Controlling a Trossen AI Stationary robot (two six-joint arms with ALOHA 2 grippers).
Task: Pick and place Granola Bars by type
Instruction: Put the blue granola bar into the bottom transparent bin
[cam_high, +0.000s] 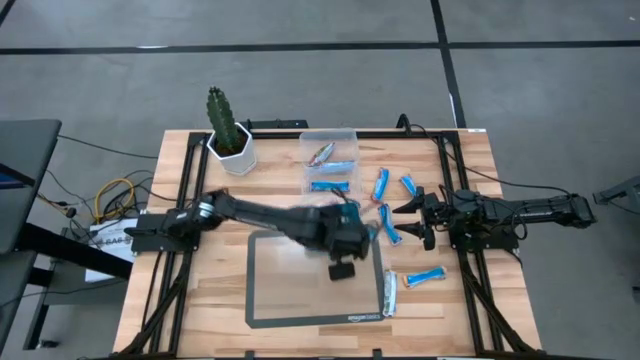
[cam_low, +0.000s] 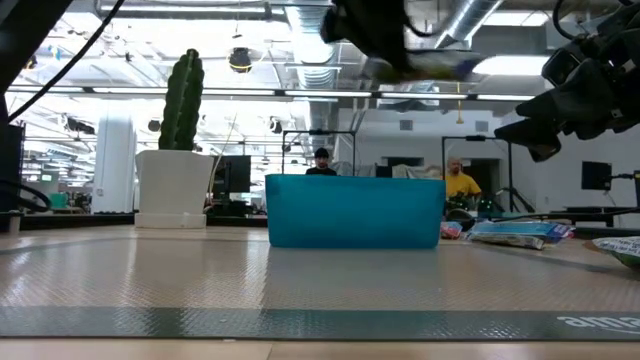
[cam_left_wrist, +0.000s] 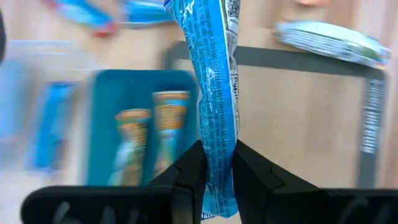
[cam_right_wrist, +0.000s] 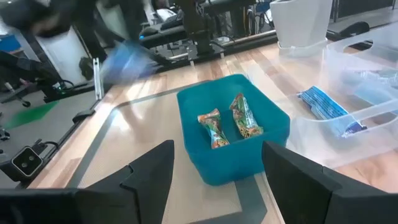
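Observation:
My left gripper (cam_left_wrist: 217, 158) is shut on a blue-and-white granola bar (cam_left_wrist: 214, 74), raised over the middle of the table (cam_high: 360, 235) near the teal tray (cam_left_wrist: 102, 124). Two multicoloured bars (cam_right_wrist: 230, 127) lie in the tray. A clear tub (cam_high: 330, 160) holds blue bars (cam_right_wrist: 323, 106) and a multicoloured one (cam_high: 320, 152). More blue bars (cam_high: 380, 185) (cam_high: 425, 277) and a silver-green bar (cam_high: 390, 293) lie flat on the table's right part. My right gripper (cam_high: 415, 215) waits open at the right side, facing the tray (cam_right_wrist: 233, 134). My left gripper pinches the blue-and-white bar between its two fingers (cam_left_wrist: 252, 171) close to one end (cam_left_wrist: 217, 177). The rest of the bar runs on past the fingertips. In the low view the bar (cam_low: 435, 65) is lifted clear, high above the tray.
A white pot with a cactus (cam_high: 230, 140) stands at the far left of the table. A grey-edged clear mat (cam_high: 265, 300) covers the near middle. Black rails run along the table's edges (cam_high: 470, 280). People sit in the room beyond (cam_low: 460, 185).

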